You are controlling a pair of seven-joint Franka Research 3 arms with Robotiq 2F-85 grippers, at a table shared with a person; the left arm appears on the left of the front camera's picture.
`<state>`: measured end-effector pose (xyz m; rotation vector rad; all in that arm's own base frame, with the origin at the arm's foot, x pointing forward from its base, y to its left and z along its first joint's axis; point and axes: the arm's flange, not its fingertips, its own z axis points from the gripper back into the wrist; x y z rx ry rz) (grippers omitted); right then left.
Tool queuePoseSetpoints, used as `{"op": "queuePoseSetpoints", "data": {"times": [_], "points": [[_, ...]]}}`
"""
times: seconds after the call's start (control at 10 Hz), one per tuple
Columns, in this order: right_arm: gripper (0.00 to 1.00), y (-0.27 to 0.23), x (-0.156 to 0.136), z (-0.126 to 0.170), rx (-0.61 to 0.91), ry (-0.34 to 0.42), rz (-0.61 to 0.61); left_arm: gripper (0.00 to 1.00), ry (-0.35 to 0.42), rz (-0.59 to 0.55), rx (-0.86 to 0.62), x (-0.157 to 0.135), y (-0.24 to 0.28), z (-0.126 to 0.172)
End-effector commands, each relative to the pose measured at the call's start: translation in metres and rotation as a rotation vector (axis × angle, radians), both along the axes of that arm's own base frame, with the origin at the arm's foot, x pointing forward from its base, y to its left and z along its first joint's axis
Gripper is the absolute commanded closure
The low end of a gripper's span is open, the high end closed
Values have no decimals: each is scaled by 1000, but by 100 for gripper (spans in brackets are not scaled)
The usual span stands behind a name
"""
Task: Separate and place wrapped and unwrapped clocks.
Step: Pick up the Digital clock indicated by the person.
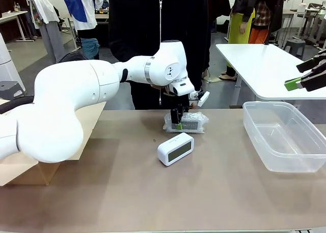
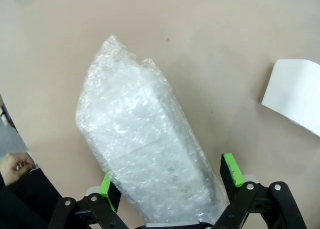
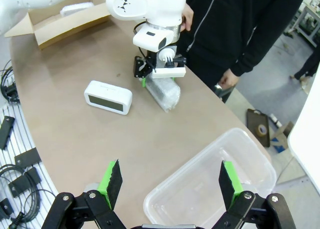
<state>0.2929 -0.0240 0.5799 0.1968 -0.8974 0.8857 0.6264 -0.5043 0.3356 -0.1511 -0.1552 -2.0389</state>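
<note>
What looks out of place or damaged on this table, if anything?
Nothing stands out. The bare white clock sits a little askew, but intact. The wrapped clock lies between the open fingers of the left pincer, and the clear tub is upright. No spill shows.

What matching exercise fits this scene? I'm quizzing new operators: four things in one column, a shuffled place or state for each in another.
1 wrapped clock
2 bare white clock
3 clear tub
4 right pincer

A empty, at the robot's right
B open, raised near the tub
C between the open jaws of the left pincer
D lying free, mid-table

Pairs: 1-C, 2-D, 3-A, 4-B
</note>
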Motion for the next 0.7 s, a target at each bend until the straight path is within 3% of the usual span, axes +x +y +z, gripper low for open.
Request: {"op": "queuePoseSetpoints", "data": {"times": [0.0, 0.1, 0.2, 0.3, 0.4, 0.5, 0.6], "points": [[0, 0, 1, -1, 18, 7, 10, 0, -12, -5, 8, 22, -19, 10], [0, 0, 1, -1, 18, 7, 10, 19, -34, -27, 11, 22, -18, 12], [0, 0, 1, -1, 18, 7, 10, 19, -43, -25, 16, 23, -17, 12], [0, 0, 1, -1, 18, 7, 10, 38, -47, -20, 19, 23, -18, 12], [0, 0, 1, -1, 18, 7, 10, 24, -47, -16, 22, 23, -18, 13], [0, 0, 1, -1, 18, 7, 10, 56, -47, -18, 24, 24, -17, 13], [0, 0, 1, -1, 18, 7, 10, 43, -50, -15, 25, 24, -17, 14]]}}
